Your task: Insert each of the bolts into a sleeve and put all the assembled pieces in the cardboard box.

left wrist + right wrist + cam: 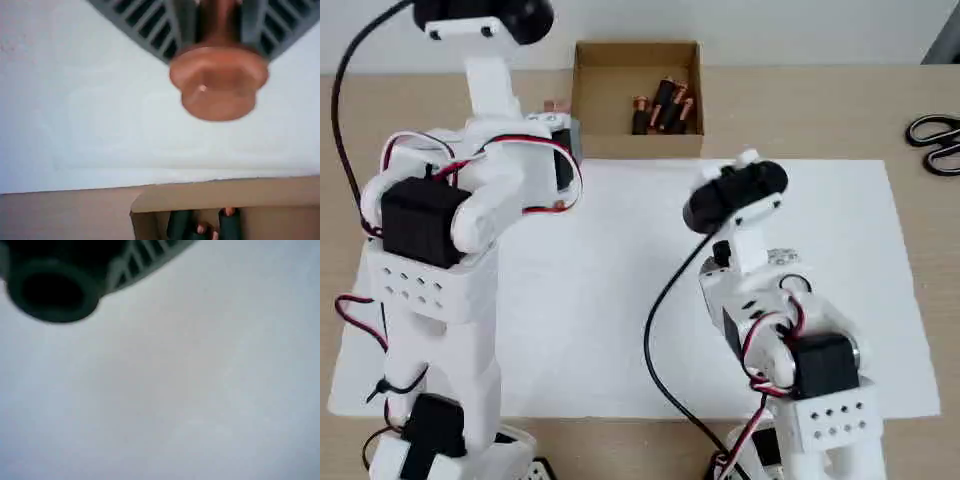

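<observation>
Left wrist view: left pincer point(218, 17) clamps a bolt point(218, 82), right pincer point(85, 270) a sleeve point(52, 292); joining them seems next, cardboard box point(583, 100) at six o'clock.

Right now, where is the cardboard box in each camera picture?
High view: cardboard box at top centre, beyond the white paper.
Left wrist view: box just past the paper's edge.
Right wrist view: paper beneath a black sleeve.
Shared landmark: the white paper.

The scissors point(935, 142) run off the high view's edge, and jaws hide the shank of the bolt point(218, 85).
</observation>
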